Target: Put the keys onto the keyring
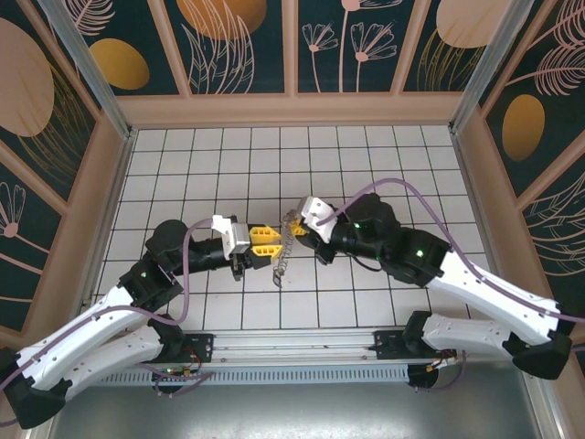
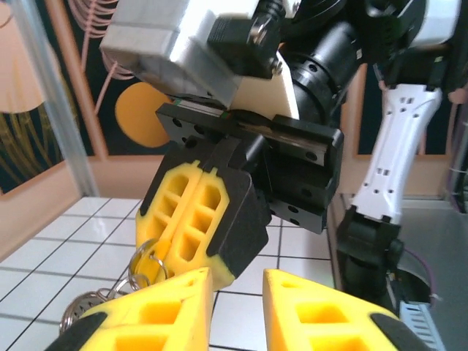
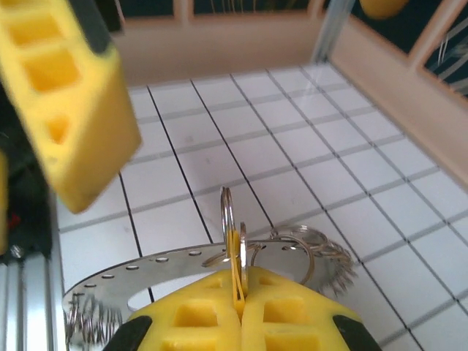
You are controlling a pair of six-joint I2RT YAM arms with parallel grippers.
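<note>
Tiles in white cover the table (image 1: 366, 165) under both arms. Right gripper (image 1: 298, 229) has its yellow fingers pressed flat together. Left gripper (image 1: 271, 242) faces it tip to tip, just beside it, its fingers parted by a narrow gap with nothing between them. From the right fingertips the keyring (image 3: 161, 267), a flat grey band with a row of small holes, curves away just ahead of the tips and below them. Keys (image 3: 338, 265) bristle from it in a fringe on either side of the right jaws, trailing past the left fingertips in the top view. A small wire ring (image 3: 227, 219) and a thin yellow-orange piece (image 3: 235, 272) stand up out of the seam of the right jaws, pinched there.
</note>
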